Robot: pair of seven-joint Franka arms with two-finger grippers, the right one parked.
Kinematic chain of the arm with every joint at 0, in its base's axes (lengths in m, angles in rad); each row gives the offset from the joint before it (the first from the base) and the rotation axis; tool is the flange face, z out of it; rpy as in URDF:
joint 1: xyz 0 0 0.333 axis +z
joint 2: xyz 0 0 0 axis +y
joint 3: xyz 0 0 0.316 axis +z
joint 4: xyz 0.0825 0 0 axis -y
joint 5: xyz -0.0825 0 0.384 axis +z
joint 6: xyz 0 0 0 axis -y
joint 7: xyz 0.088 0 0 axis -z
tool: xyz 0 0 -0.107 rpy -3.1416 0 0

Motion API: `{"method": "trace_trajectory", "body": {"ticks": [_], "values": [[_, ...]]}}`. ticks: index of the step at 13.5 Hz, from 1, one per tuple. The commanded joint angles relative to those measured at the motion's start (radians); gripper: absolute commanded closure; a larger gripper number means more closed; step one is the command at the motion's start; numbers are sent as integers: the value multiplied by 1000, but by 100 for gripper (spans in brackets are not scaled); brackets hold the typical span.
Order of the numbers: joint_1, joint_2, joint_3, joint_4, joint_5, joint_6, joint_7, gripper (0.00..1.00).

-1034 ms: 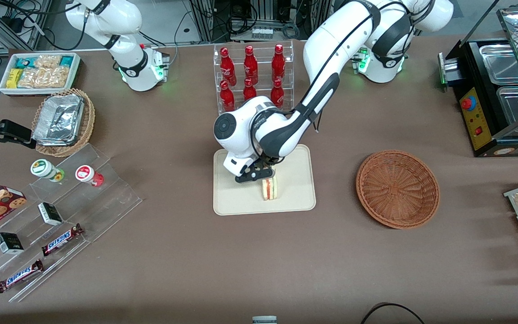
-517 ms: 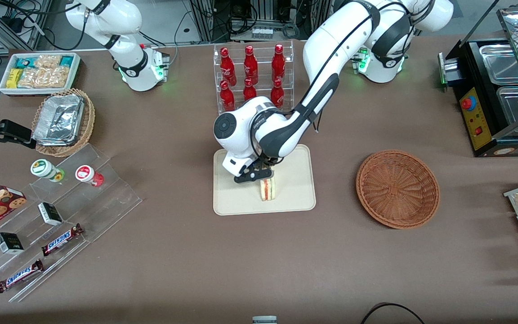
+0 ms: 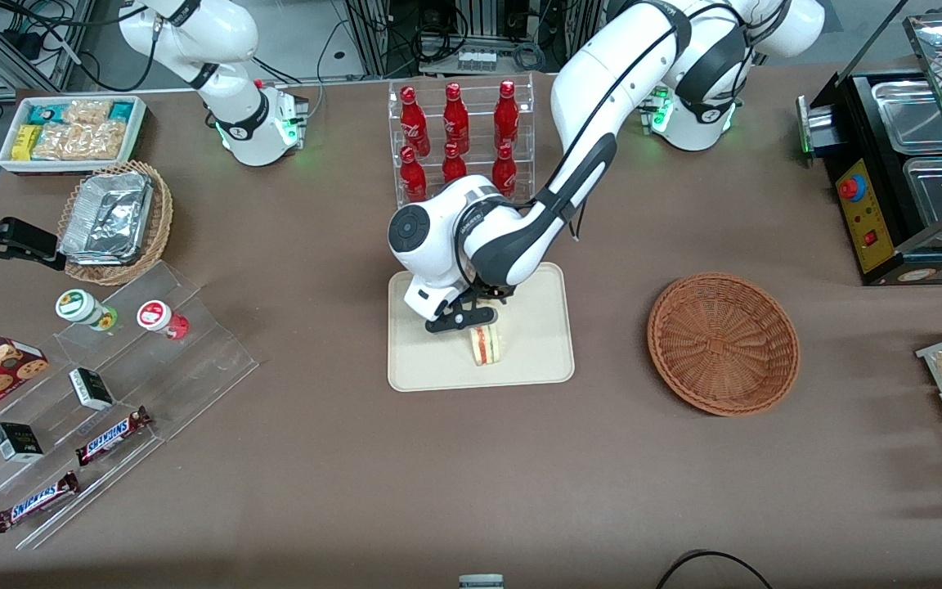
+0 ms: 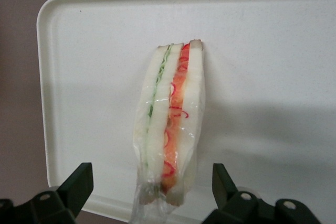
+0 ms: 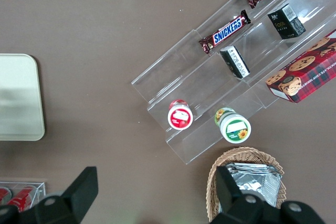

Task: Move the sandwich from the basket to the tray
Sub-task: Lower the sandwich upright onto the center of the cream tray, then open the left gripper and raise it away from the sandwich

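A: Where does the sandwich sit?

B: It rests on the tray, standing on edge, with its green and red-orange filling facing up. In the left wrist view the sandwich lies on the pale tray in clear wrap, close to one rim.

A: And the end effector?

B: It hovers just above the sandwich, over the tray. Its fingers are spread wide apart, one on each side of the sandwich, and neither touches it. Nothing is held.

A: The basket?

B: It stands on the brown surface, well apart from the tray, toward the working arm's end. Nothing lies in it.

A: What else is on the surface?

B: A clear rack of red bottles stands farther from the front camera than the tray. Toward the parked arm's end there are a tan wicker basket with foil containers, a white bin of snack packets and a clear stepped stand carrying chocolate bars, small boxes and two round tubs.
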Motion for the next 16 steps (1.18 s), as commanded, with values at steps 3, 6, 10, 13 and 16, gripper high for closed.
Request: {"method": "trace_trajectory", "body": {"ticks": [3, 6, 10, 13, 16], "values": [[-12, -3, 7, 38, 7, -15, -16, 0], [-4, -47, 6, 38, 4, -33, -16, 0], [16, -116, 9, 38, -43, -52, -15, 0], [49, -194, 9, 36, -121, -64, -12, 0], [72, -259, 10, 30, -137, -76, -3, 0]]}}
